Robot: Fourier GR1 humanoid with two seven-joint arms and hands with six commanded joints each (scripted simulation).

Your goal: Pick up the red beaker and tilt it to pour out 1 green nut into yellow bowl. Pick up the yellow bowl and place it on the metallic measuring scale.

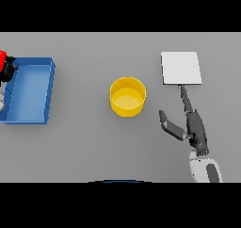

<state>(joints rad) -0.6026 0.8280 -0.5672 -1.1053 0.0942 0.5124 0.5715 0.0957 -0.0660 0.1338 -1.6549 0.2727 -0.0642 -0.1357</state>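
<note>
The yellow bowl [127,97] is seated upright, mouth upward. The right hand [190,124] is held open beside it, fingers extended toward the scale [181,68].

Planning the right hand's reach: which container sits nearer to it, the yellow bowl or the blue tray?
The yellow bowl, mid-table just left of the right hand; the blue tray lies far left.

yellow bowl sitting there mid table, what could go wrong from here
The right hand is open beside the yellow bowl; closing in sideways, it may shove or tip the bowl rather than grip it. The red beaker is at the far left edge with the left hand, mostly out of view, so its grip cannot be checked. The metallic measuring scale lies near the fingertips and could be nudged.
</note>
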